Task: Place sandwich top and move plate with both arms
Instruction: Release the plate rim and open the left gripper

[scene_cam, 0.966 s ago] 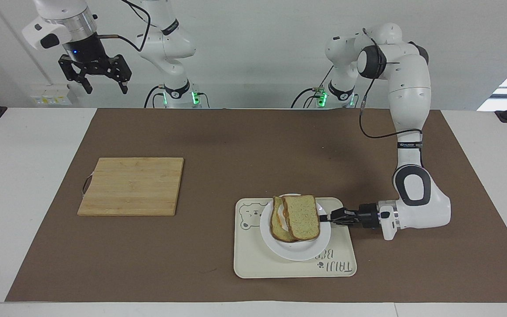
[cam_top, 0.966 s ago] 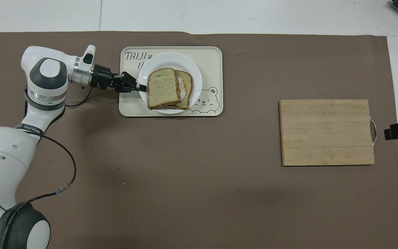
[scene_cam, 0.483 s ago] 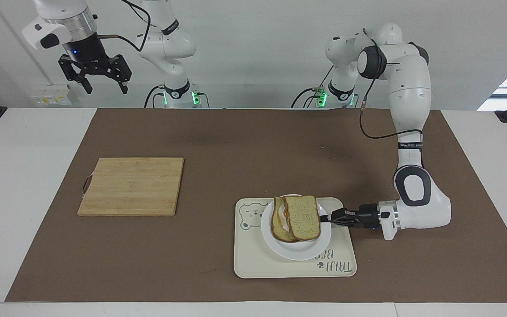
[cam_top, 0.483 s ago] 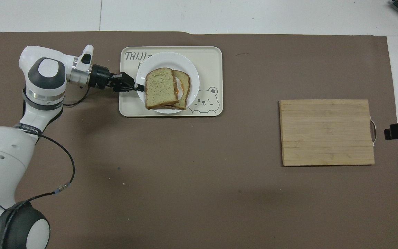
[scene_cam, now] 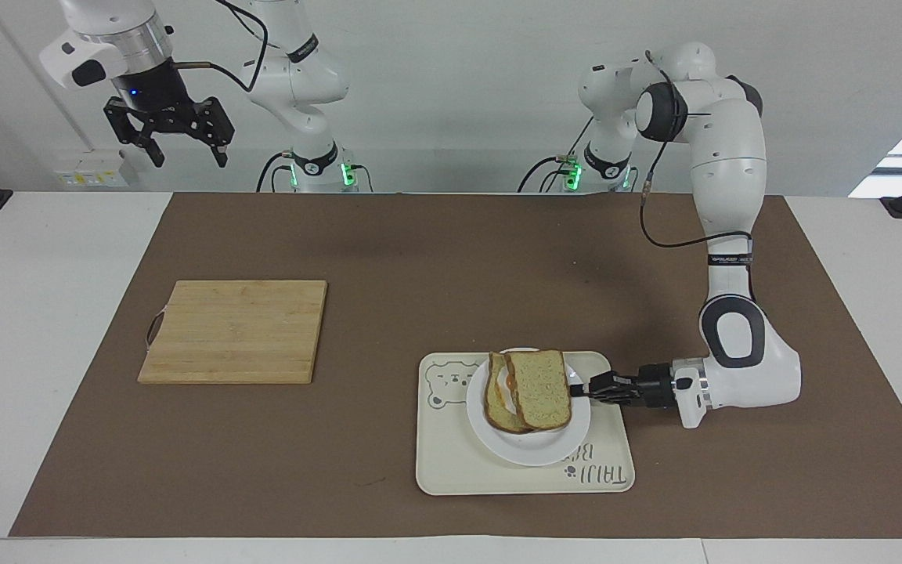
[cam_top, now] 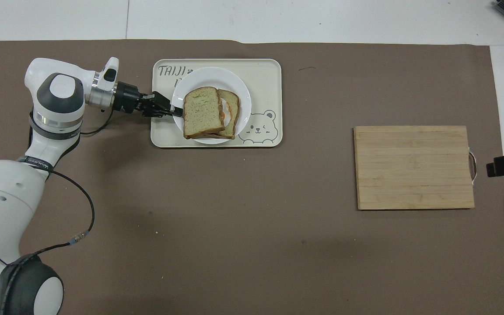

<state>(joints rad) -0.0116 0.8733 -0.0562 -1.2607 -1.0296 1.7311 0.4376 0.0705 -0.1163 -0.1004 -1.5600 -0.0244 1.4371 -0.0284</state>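
The sandwich top [scene_cam: 541, 388] [cam_top: 203, 111] lies slanted on a second slice with fried egg [scene_cam: 498, 395] [cam_top: 233, 109], both on the white plate [scene_cam: 529, 453] [cam_top: 210, 74]. The plate sits on a cream tray with a bear drawing [scene_cam: 451, 470] [cam_top: 265, 74]. My left gripper [scene_cam: 579, 389] [cam_top: 176, 111] reaches in low and level from the left arm's end of the table, its tip at the edge of the sandwich top, over the plate's rim. I cannot see whether it grips anything. My right gripper [scene_cam: 169, 145] waits high above the table's edge at the right arm's end, open and holding nothing.
A bamboo cutting board [scene_cam: 236, 330] [cam_top: 414, 167] lies on the brown mat toward the right arm's end of the table, nearer to the robots than the tray. A black cable hangs along the left arm.
The left gripper has started to open. The sandwich top and the plate have shifted a little toward the left arm's end. The right gripper stays raised.
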